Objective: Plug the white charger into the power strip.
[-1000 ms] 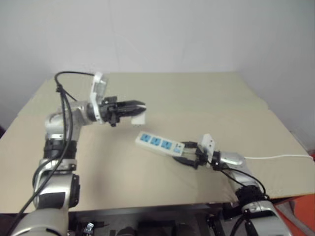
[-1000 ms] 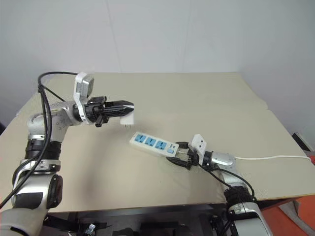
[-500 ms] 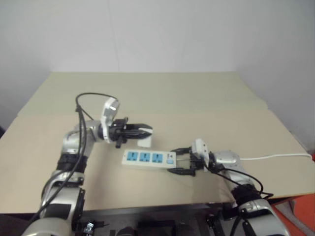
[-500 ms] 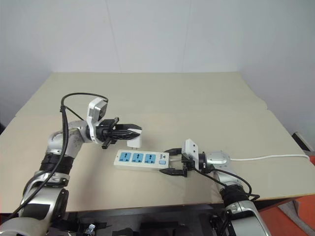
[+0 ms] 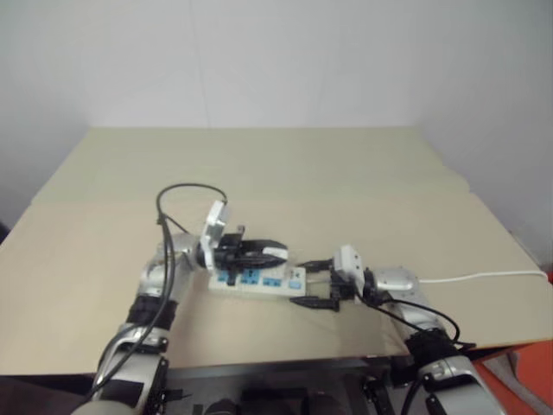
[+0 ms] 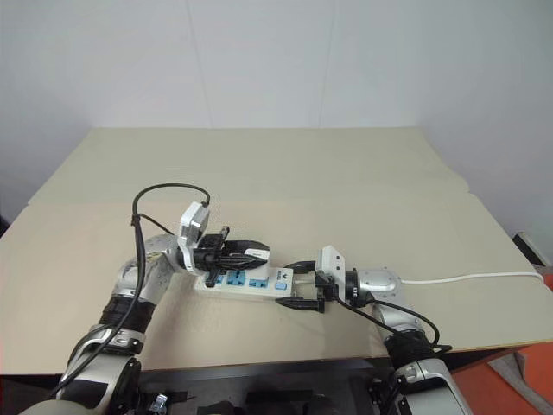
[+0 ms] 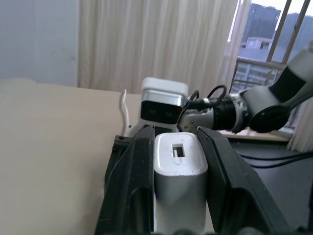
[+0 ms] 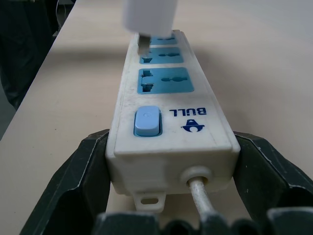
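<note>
Table: tan table top (image 6: 363, 173) by a white wall.
Power strip: power strip (image 8: 168, 117) lies near the table's front edge.
Right gripper: right gripper (image 6: 298, 285) has its fingers clamped around the strip's switch end.
Left gripper: left gripper (image 7: 176, 161) is squeezed tight on the white charger (image 7: 178, 169).
Charger: its prongs are above the blue socket nearest the switch.
Tip: keep it upright, line up the prongs, push straight down.
</note>
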{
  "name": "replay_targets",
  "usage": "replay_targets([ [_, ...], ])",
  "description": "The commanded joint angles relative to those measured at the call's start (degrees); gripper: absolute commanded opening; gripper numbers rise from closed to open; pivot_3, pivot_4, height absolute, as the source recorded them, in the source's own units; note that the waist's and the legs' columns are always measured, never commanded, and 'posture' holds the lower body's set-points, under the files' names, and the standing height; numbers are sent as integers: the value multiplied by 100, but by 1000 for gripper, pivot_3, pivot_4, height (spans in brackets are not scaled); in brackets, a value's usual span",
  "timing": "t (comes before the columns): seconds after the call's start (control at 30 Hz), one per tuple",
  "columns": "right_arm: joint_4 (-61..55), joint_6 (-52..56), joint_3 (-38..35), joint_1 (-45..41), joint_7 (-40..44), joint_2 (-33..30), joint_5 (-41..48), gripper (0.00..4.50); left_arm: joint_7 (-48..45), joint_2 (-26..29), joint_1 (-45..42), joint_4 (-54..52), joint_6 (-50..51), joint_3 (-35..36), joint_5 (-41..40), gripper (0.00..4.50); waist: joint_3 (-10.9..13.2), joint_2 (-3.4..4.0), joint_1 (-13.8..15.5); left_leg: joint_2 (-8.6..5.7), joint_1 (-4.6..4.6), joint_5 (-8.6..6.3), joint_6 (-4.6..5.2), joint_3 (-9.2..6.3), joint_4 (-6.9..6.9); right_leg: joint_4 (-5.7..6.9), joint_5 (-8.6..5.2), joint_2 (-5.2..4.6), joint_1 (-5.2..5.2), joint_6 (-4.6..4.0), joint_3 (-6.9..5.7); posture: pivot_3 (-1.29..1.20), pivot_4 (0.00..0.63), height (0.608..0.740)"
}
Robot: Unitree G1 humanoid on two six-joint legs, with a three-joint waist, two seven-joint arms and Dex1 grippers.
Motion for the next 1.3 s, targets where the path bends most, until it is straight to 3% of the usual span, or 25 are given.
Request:
replay_targets([
  [0.03,-198,-2,31,-57,0,34,75,3416,-79,-20,-173,143,-282,-23,62,1017,0,0,0,0,0,0,0,0,0,0,0,0,0,0,0,0,150,740],
  [0.83,390,-554,205,-57,-206,-18,-381,3416,-278,63,-114,389,-557,-276,114,1017,0,0,7,-1,6,0,1,-1,1,-1,0,-2,8,0,-1,0,150,740],
  [1.3,362,-545,212,-59,-270,-14,-357,3416,-265,34,-104,1022,-1217,-366,406,1017,-1,1,7,-1,14,0,1,-1,1,-1,0,-1,15,0,-1,0,150,740],
])
